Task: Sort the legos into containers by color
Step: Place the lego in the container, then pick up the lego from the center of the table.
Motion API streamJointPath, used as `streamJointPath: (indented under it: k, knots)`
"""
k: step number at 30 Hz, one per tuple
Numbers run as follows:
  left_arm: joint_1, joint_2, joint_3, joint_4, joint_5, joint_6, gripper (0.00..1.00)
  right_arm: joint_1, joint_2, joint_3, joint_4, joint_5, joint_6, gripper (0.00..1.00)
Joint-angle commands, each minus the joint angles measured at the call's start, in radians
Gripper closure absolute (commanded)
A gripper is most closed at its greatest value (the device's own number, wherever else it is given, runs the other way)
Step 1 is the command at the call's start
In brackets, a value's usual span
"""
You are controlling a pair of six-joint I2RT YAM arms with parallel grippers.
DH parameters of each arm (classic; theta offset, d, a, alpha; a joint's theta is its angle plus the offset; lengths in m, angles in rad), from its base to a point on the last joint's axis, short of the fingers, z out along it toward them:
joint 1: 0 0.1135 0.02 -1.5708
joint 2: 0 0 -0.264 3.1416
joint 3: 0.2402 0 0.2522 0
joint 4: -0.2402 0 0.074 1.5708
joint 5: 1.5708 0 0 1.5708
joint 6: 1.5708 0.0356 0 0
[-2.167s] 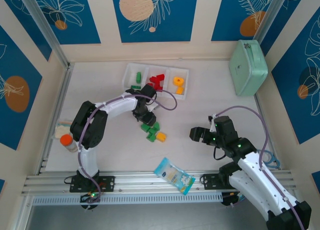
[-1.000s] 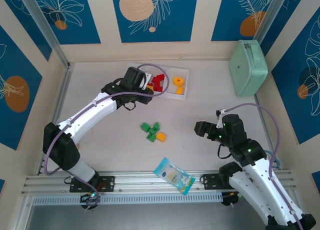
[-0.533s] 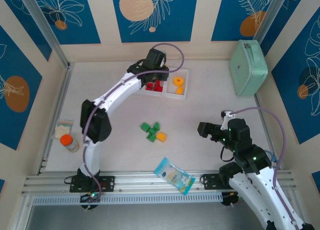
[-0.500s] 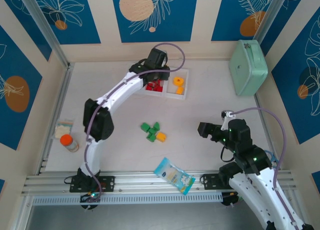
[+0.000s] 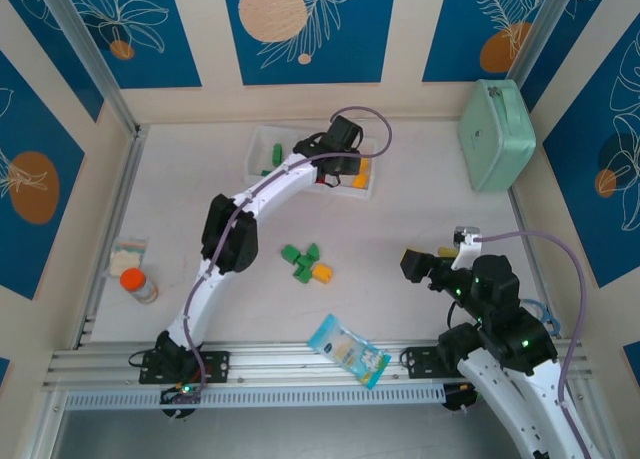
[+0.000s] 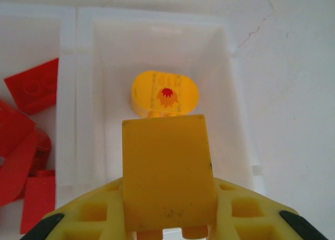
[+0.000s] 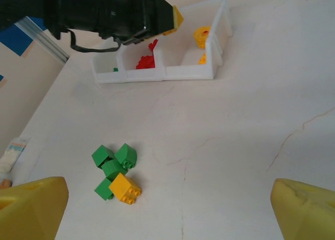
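The white three-compartment tray stands at the back of the table. Green legos lie in its left compartment, red ones in the middle. A round yellow piece lies in the right compartment. My left gripper hovers over that right compartment, shut on a yellow brick. A loose pile of green bricks with one yellow brick sits mid-table. My right gripper hangs open to the right of that pile, with nothing between its fingers.
A mint-green case stands at the back right. A blue-and-white snack packet lies at the near edge. An orange-capped bottle stands at the left. Bare table lies between the pile and my right gripper.
My left arm has swung right from the middle compartment to over the right one, still holding the yellow brick. My right gripper has drawn back slightly and opened wider.
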Motion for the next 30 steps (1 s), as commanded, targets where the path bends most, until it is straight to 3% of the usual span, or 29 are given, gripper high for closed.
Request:
streamJointPath:
  k: [1,9,13,21,24,25,30]
  knots:
    - [-0.005,0.042,0.054,0.037,0.011,-0.034,0.84,0.020,-0.011,-0.017,0.011,0.018,-0.015,0.00]
    - [-0.007,0.038,0.062,0.046,0.029,-0.039,0.63,0.045,-0.009,-0.004,-0.013,0.061,-0.006,0.01]
    - [-0.007,0.008,0.052,0.037,0.052,-0.048,0.42,0.049,-0.008,0.024,-0.046,0.069,0.000,0.01]
    - [-0.009,-0.103,0.023,-0.026,0.085,-0.013,0.23,0.044,0.032,0.098,-0.102,0.096,-0.030,0.01]
    - [-0.010,-0.220,-0.063,-0.023,0.069,0.047,0.10,0.041,0.085,0.117,-0.094,0.096,-0.024,0.01]
    - [-0.009,-0.272,-0.115,-0.010,0.064,0.066,0.00,0.040,0.103,0.116,-0.089,0.111,0.000,0.01]
    - [-0.008,-0.559,-0.451,0.083,0.028,0.146,0.01,0.023,0.210,0.153,0.000,0.083,-0.037,0.01]
